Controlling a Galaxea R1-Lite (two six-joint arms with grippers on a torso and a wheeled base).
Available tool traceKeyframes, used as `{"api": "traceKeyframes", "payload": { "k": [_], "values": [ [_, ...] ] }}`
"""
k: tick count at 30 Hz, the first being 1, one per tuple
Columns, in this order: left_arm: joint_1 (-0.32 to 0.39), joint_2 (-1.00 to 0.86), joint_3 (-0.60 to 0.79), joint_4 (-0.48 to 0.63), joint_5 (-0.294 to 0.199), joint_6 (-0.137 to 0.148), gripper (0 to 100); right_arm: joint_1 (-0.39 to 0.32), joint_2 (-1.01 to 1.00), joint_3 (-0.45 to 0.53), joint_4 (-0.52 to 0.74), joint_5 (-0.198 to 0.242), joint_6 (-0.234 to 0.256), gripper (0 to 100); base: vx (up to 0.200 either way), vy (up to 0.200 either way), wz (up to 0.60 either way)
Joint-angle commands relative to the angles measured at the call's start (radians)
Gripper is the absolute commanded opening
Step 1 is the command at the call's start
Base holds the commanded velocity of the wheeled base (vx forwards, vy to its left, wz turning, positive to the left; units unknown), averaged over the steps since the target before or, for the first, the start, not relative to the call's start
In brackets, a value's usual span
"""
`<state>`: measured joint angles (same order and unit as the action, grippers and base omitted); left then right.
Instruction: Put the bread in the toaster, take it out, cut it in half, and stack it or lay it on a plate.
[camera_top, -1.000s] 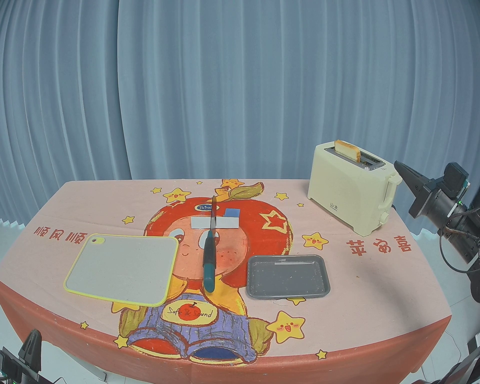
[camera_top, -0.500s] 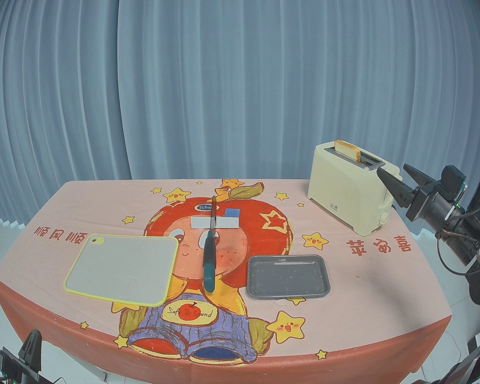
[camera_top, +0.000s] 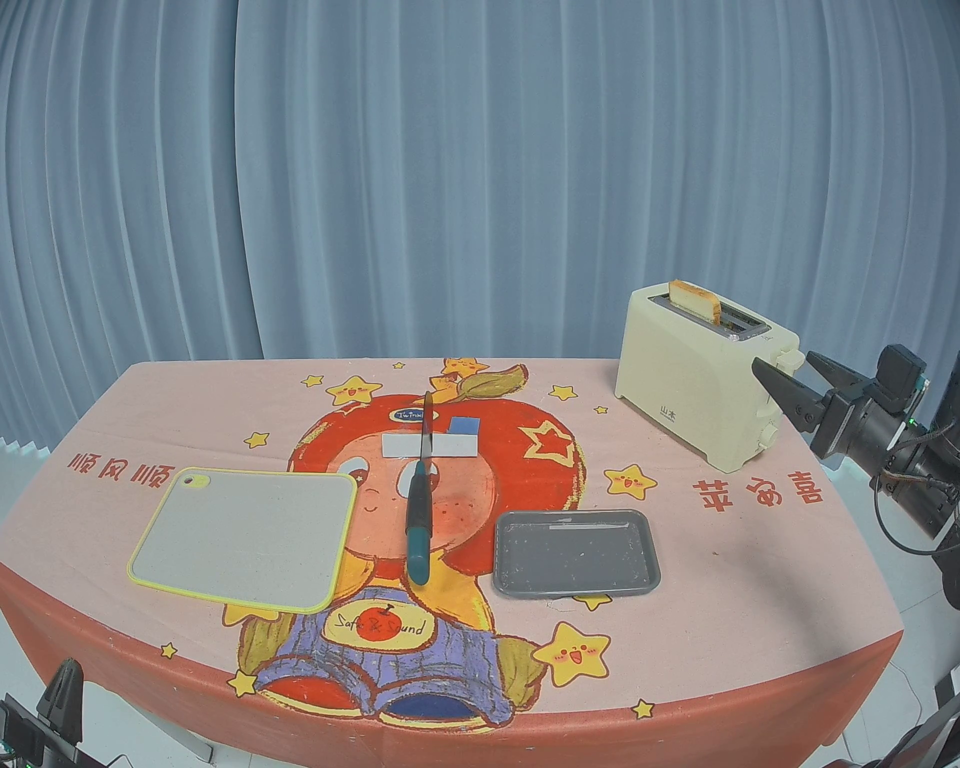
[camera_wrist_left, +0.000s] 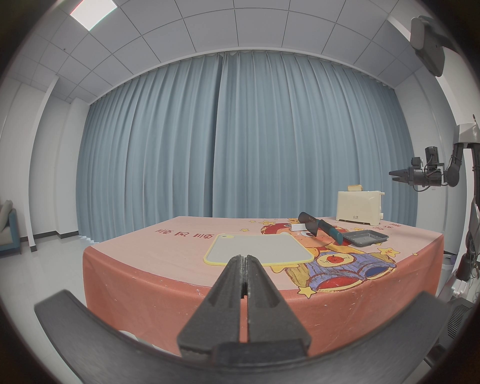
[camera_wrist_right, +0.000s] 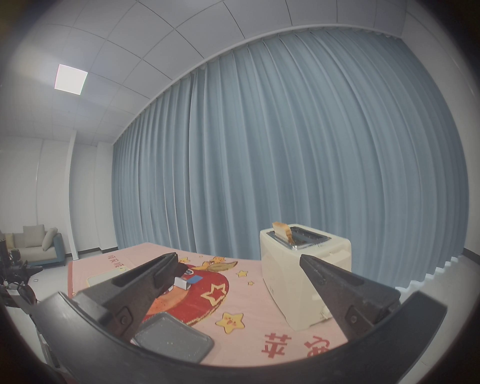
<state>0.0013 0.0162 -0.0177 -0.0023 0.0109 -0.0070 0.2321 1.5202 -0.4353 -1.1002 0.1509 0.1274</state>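
Note:
A slice of toasted bread (camera_top: 695, 298) stands up out of the near slot of the cream toaster (camera_top: 690, 385) at the table's back right. My right gripper (camera_top: 783, 365) is open and level beside the toaster's right end, close to its lever; from the right wrist the toaster (camera_wrist_right: 300, 275) and bread (camera_wrist_right: 282, 232) lie ahead of that gripper (camera_wrist_right: 237, 260). A grey plate-like tray (camera_top: 575, 552) lies front centre, and a green-edged cutting board (camera_top: 245, 538) lies left. My left gripper (camera_wrist_left: 245, 260) is shut, low off the table's front left corner.
A teal-handled knife (camera_top: 420, 490) lies between the board and the tray, its blade resting over a small white and blue block (camera_top: 445, 440). The cartoon tablecloth (camera_top: 760, 600) is bare at the front right. A blue curtain (camera_top: 480, 170) hangs behind the table.
My right gripper has opened at the toaster's right end, then dropped slightly. Nothing else has moved.

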Motion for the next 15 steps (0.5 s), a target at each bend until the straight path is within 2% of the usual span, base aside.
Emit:
{"api": "traceKeyframes", "payload": {
  "k": [1,6,9,15],
  "values": [
    [0.000,-0.016,0.018,-0.001,0.001,0.001,0,-0.019,-0.040,-0.006,0.066,0.001,-0.005,100,0.000,0.000,0.00],
    [0.000,-0.016,0.018,-0.001,0.000,-0.001,0,-0.025,-0.052,-0.037,0.105,-0.001,-0.005,100,0.000,0.000,0.00],
    [0.000,-0.016,0.018,-0.001,0.000,-0.001,0,-0.056,-0.054,-0.051,0.132,0.001,-0.009,100,0.000,0.000,0.00],
    [0.000,-0.016,0.018,-0.001,0.000,0.001,0,-0.070,-0.078,-0.168,0.338,0.001,-0.014,100,0.000,0.000,0.00]
  ]
}}
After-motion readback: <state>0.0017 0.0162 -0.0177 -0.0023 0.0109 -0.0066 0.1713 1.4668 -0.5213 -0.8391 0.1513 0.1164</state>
